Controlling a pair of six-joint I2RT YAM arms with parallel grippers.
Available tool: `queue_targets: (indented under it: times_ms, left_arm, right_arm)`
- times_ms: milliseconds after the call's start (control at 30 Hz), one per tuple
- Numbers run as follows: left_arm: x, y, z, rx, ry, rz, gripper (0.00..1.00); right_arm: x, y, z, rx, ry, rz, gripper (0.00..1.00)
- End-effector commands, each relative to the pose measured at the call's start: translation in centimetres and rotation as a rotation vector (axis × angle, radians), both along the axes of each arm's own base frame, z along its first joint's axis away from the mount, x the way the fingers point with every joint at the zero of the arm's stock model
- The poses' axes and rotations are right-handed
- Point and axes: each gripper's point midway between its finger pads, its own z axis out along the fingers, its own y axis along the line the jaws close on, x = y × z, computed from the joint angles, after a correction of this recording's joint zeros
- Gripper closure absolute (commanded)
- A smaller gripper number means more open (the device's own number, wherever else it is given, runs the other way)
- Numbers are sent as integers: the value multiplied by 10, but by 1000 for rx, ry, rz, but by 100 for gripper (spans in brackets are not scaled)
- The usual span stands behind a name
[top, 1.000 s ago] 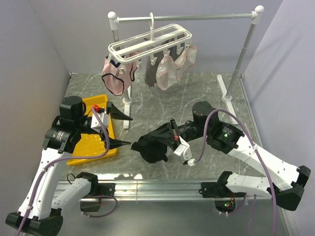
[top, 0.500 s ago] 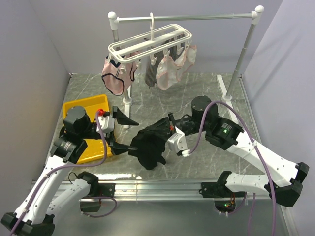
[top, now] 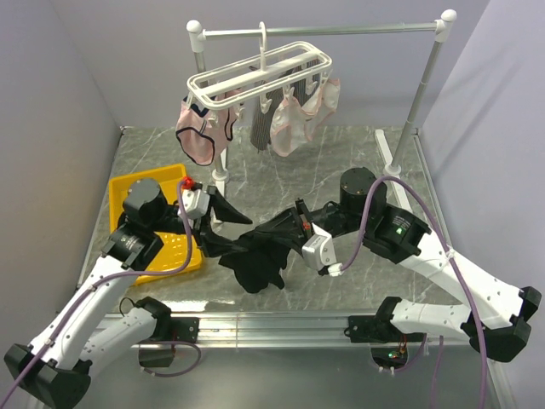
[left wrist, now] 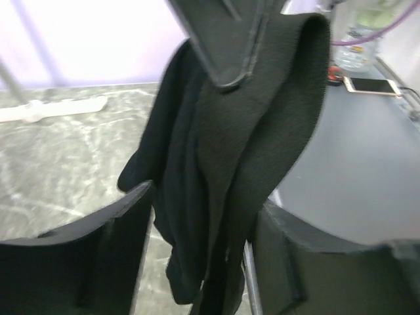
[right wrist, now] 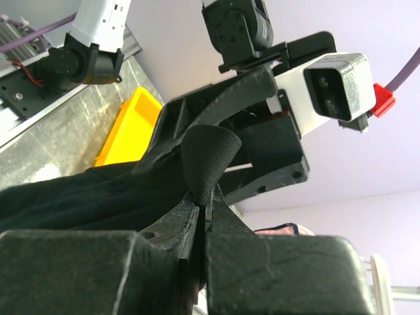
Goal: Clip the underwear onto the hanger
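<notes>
The black underwear (top: 255, 256) hangs in a bunch above the table's middle, with my right gripper (top: 288, 227) shut on its upper fold. The right wrist view shows the fabric (right wrist: 79, 197) pinched at the fingertips of the right gripper (right wrist: 205, 203). My left gripper (top: 232, 232) has come in from the left. Its jaws are still apart, one on each side of the hanging underwear (left wrist: 223, 151), and marble shows beside the left finger. In its own view the left gripper (left wrist: 203, 216) straddles the cloth. The white hanger (top: 260, 72) hangs from the rail at the back.
Pale pink underwear (top: 200, 136) and a grey striped garment (top: 260, 128) hang from the hanger's clips. The grey rail stand (top: 324, 31) spans the back, with one post foot (top: 220, 183) near my left gripper. A yellow tray (top: 136, 192) lies at the left.
My left arm swung right until its fingers straddle the underwear, and the fingers have narrowed. My right gripper raised the underwear slightly and stayed shut on it.
</notes>
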Motion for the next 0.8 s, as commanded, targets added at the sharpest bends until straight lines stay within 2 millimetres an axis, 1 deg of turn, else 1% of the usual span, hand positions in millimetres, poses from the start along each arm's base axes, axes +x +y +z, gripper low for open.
queue_targets:
  times_ms: [0,67,100,167,200,233,267,300,333,367,400,433,467,500,533,567,633,700,733,767]
  left_arm:
    - [-13,-6,8,-15,0,-77,40]
    - [-14,-7,7,-15,19,-90,49]
    - [-14,-9,6,-9,28,-94,60]
    - [-13,-11,5,-2,29,-103,74]
    - [-13,-11,1,13,52,-103,96]
    - [-10,-11,3,13,46,-82,100]
    - [-9,-11,5,10,43,-66,99]
    - [-5,-11,5,7,42,-37,99]
    - [4,-11,7,1,54,30,99]
    - [10,-9,11,-9,44,88,100]
    - [16,-7,10,-3,56,140,100]
    - [30,-3,10,1,44,231,100]
    - [33,1,12,4,25,269,100]
    - [35,3,13,7,16,299,100]
    - [42,7,10,25,-1,341,100]
    - [47,11,12,27,-12,388,100]
    - [53,15,14,29,-20,435,100]
    - [59,19,17,23,-44,475,100]
    - [62,20,21,4,-62,490,100]
    - [61,21,26,-13,-88,496,100]
  right_arm:
    - [-11,0,18,59,-38,47,100]
    - [-13,1,19,63,-38,58,100]
    - [-15,0,20,65,-39,66,100]
    - [-17,1,19,62,-40,74,100]
    - [-17,1,19,61,-43,70,100]
    - [-16,0,18,59,-42,63,100]
    - [-15,-1,15,51,-26,51,100]
    - [-9,-1,14,47,-9,12,92]
    - [-4,-2,15,48,20,-27,86]
    - [0,-1,14,38,132,-69,79]
    - [4,-2,14,33,195,-109,62]
    - [15,-4,4,-4,295,-195,55]
    - [19,-6,-1,-24,331,-231,50]
    - [27,-10,-5,-35,368,-280,39]
    - [34,-14,-9,-37,435,-334,36]
    - [39,-17,-18,-44,477,-366,35]
    - [47,-24,-24,-48,574,-421,36]
    - [53,-23,-29,-65,664,-451,36]
    - [57,-23,-32,-68,783,-490,36]
    - [59,-22,-30,-63,843,-502,36]
